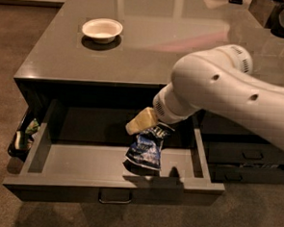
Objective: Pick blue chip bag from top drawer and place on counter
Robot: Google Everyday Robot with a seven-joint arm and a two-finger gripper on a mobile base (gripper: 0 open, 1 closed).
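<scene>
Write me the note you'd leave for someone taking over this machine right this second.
Gripper: down inside the open top drawer, at the upper edge of the blue chip bag. It is open and does not hold the bag.
Bag: upright in the drawer, right of middle.
Counter: a white bowl sits at its back left.
Done: drawer open, gripper at the bag.
Left: secure the bag, lift it out, set it on the counter.
</scene>
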